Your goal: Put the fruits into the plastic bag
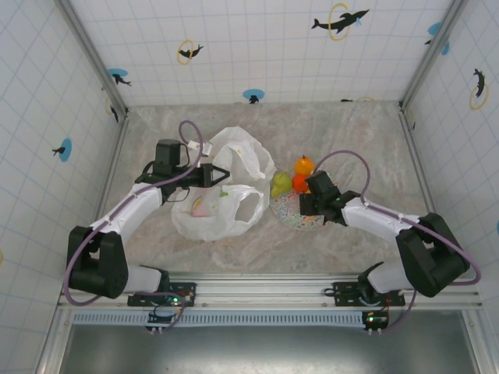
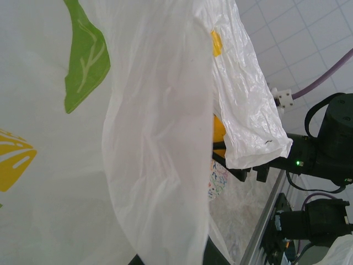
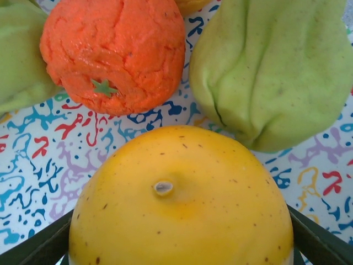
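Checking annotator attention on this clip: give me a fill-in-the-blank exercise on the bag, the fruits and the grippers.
1. The left gripper is ___ on the plastic bag.
2. The fingers of the right gripper flank a ___ fruit.
3. In the top view the speckled plate lies to the bag's ___.
4. Beside that fruit lie a toy orange and a ___ pear.
Missing words: shut; yellow; right; green.

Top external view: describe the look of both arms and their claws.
Left arm and right arm: white links between bulky black joints, each trailing a looping purple cable. Left claw and right claw are black.
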